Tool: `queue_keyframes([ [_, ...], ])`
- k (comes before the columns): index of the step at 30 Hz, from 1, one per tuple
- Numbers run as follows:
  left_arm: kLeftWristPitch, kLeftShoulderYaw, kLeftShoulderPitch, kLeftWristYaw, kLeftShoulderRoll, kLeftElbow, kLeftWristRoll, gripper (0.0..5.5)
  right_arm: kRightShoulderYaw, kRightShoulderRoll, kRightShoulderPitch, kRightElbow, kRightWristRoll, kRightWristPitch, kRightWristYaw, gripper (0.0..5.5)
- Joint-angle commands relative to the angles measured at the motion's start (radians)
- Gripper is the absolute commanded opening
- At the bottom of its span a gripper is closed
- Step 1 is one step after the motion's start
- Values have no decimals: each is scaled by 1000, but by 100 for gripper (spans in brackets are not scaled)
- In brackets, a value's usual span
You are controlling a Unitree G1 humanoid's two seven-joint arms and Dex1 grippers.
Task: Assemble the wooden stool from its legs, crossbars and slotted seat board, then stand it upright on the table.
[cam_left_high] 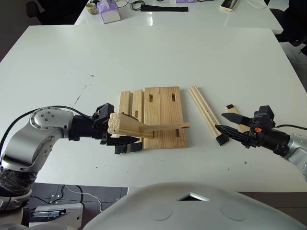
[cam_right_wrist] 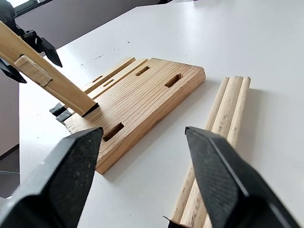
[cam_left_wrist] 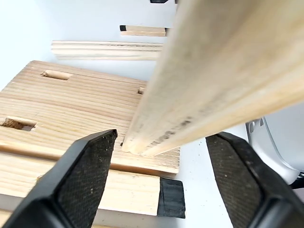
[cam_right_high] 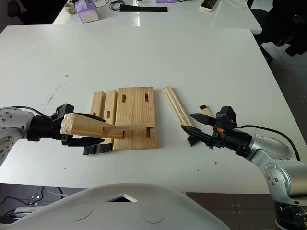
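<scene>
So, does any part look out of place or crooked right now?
Yes. The leg in the left gripper lies slanted over the seat board, far from upright. Its tip seems to sit in a slot.

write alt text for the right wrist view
The open right gripper hovers over a white table, facing a slotted wooden board with rods lying beside it. Beyond, the left gripper holds a wooden leg tilted, its tip at the board.

Seat board (cam_left_high: 163, 112), leg (cam_left_high: 132, 127) pale wood (streaky grain); table (cam_left_high: 144, 55) white.
</scene>
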Motion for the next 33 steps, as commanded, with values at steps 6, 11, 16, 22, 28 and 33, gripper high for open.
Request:
queue_keyframes([
  [6, 121, 250, 133, -16, 97, 45, -39, 340, -63, 65, 163, -88, -15, -50, -46, 318],
  [11, 154, 305, 239, 40, 87, 43, 20, 340, -70, 138, 268, -140, -32, -95, -94, 318],
  [16, 302, 248, 263, 265, 11, -2, 60, 340, -74, 173, 298, -157, -39, -120, -128, 318],
  [22, 518, 268, 302, 422, -63, -124, -20, 340, -64, 182, 302, -151, -66, -138, -149, 318],
  [28, 657, 267, 269, 516, -75, -170, -57, 340, -66, 184, 285, -128, -92, -144, -180, 318],
  [33, 733, 244, 267, 562, -84, -207, -69, 340, -53, 195, 288, -121, -115, -155, -201, 318],
])
